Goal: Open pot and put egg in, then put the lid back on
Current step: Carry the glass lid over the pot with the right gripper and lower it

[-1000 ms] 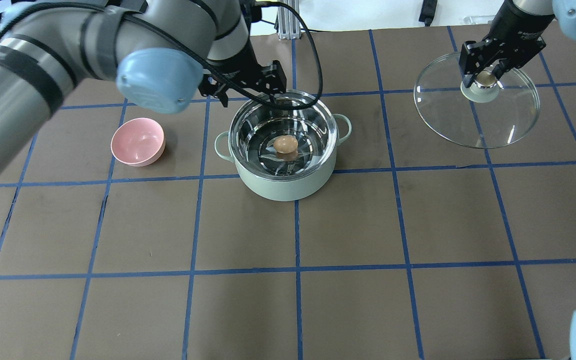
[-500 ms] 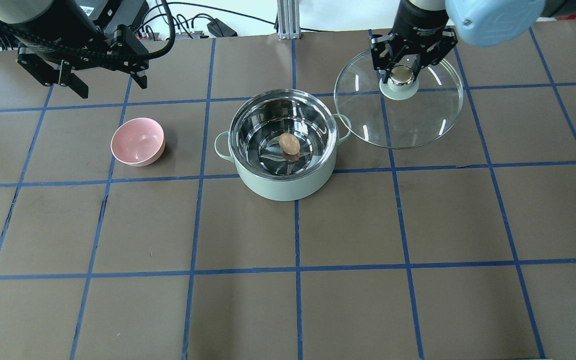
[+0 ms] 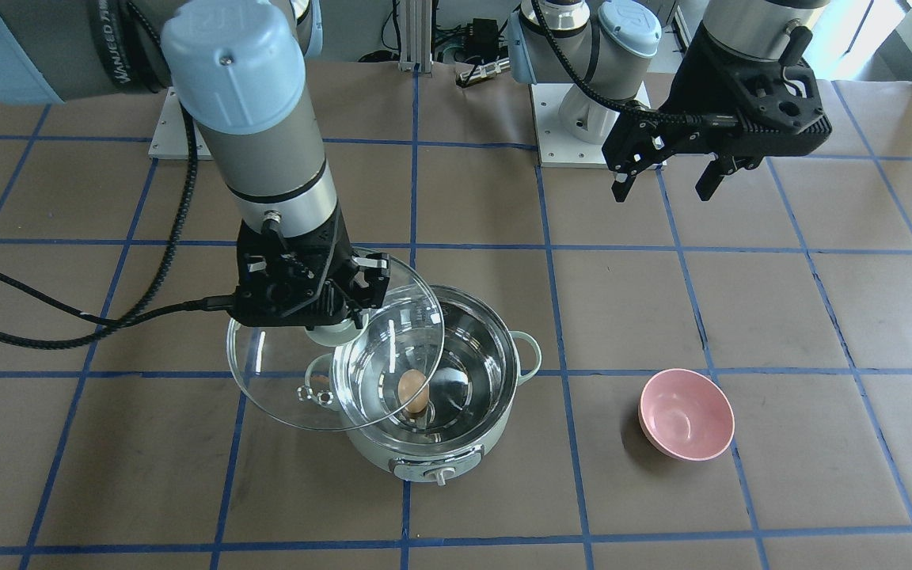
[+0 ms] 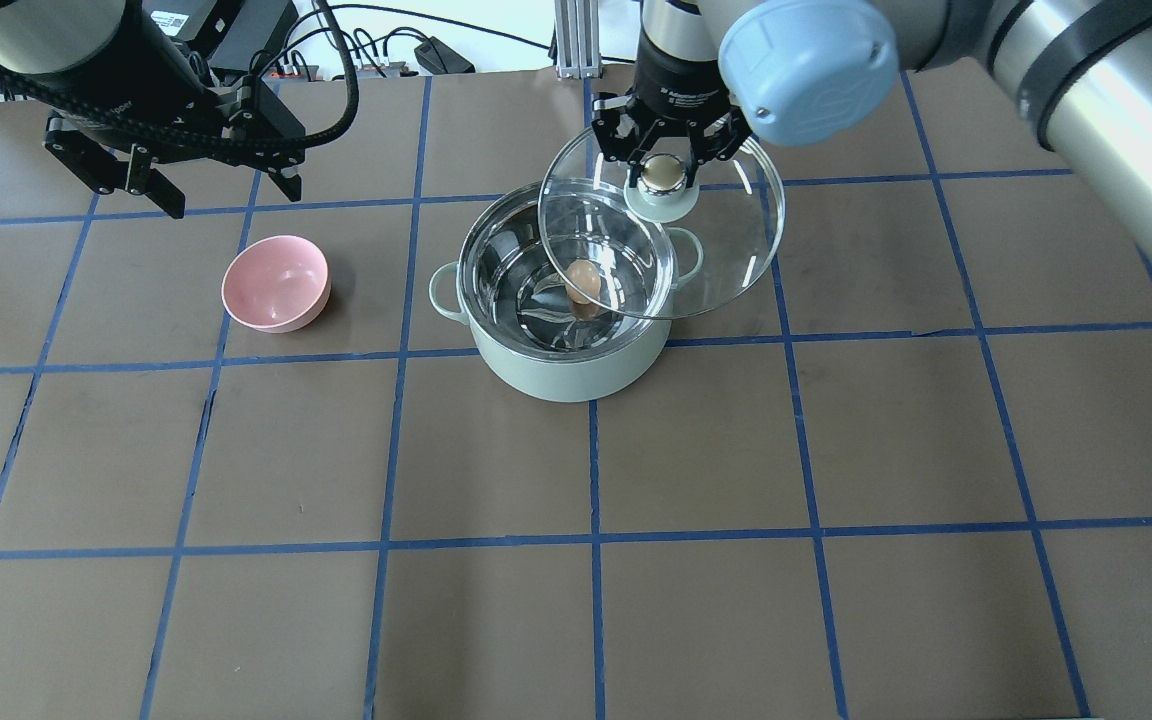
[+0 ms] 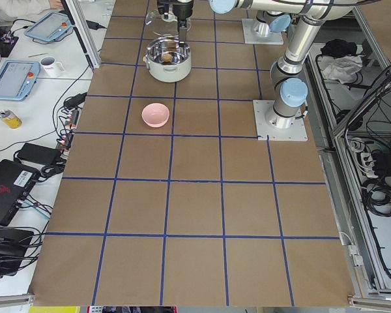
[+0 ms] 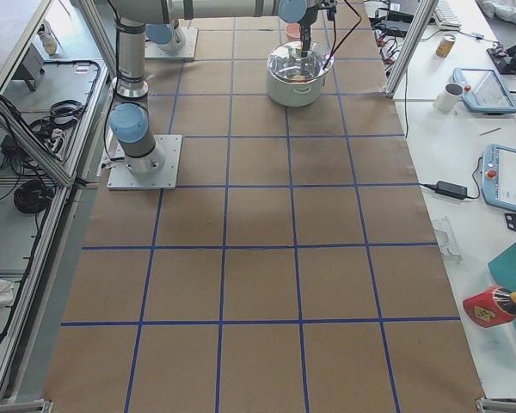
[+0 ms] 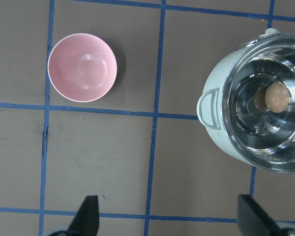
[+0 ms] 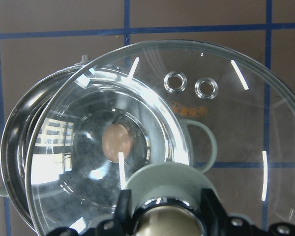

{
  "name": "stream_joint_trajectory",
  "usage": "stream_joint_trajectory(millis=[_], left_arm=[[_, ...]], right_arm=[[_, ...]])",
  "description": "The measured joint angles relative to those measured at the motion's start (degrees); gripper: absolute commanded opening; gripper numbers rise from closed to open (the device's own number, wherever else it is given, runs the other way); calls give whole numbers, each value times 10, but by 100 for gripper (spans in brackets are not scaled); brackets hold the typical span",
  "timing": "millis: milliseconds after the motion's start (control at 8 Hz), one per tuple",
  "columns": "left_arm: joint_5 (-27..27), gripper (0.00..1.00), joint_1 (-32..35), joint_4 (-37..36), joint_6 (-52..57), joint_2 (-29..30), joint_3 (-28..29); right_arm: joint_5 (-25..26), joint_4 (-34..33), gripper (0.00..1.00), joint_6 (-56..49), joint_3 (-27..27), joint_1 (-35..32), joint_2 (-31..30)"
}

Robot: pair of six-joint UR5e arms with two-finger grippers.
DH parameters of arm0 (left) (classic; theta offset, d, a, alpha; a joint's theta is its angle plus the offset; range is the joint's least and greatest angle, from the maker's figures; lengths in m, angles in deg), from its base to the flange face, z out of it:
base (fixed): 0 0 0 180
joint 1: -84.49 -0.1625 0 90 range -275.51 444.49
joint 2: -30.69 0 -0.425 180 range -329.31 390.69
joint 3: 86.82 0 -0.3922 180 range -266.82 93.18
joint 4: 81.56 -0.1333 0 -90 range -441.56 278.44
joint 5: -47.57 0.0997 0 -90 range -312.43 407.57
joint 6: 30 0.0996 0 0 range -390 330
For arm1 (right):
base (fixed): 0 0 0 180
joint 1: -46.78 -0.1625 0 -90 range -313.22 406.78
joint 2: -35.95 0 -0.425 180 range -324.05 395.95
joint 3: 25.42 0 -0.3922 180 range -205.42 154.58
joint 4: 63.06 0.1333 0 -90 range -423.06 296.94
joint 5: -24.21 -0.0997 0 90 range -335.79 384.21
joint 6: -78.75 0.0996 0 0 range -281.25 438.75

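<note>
The mint-green pot (image 4: 566,378) stands open mid-table, also in the front view (image 3: 377,453). The tan egg (image 4: 582,281) lies on its steel bottom; it also shows in the front view (image 3: 412,391) and both wrist views (image 7: 277,96) (image 8: 117,141). My right gripper (image 4: 663,172) is shut on the knob of the clear glass lid (image 4: 726,250). It holds the lid in the air, overlapping the pot's right half and not seated on the rim. My left gripper (image 4: 231,197) is open and empty, high above the table behind the pink bowl.
A pink bowl (image 4: 276,283) sits empty to the left of the pot, about a tile away; it shows in the front view (image 3: 686,413) and the left wrist view (image 7: 82,67). Brown table with blue tape grid.
My right gripper has carried the lid leftward, from the far right to over the pot's right half. My left arm has pulled back from behind the pot to the far left.
</note>
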Motion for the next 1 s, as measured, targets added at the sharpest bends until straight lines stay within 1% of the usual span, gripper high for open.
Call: stream_joint_trajectory(millis=[375,750,1000], left_arm=[[1,100,14,0,13,1,-2],[2,100,18,0,14,0,-3],[3,100,18,-1,13,-1,-3]], right_arm=[[-3,-31,0,43,16,-46,45],[-6,-49,0,68,26,-70,77],[-20,-61,0,74,27,-75,91]])
